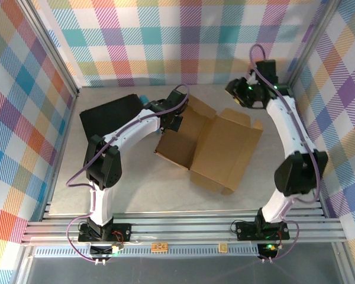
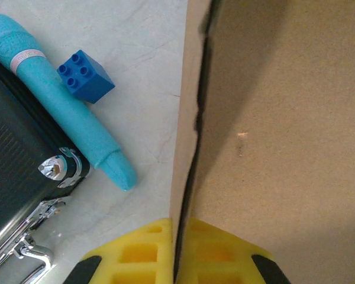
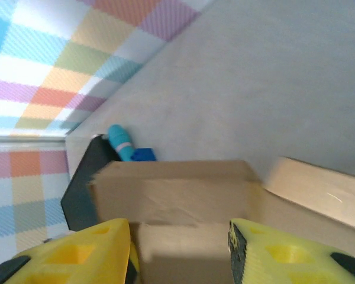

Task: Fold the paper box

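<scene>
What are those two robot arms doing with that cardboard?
They are folding a brown paper box on the table. The left tool is pinched shut on one thin wall of the box at its left side. The right tool is open near the box's far side and grips nothing. The box lies half open with its flaps spread, not yet folded up. A black case, a teal tube and a blue brick lie to its left.
</scene>
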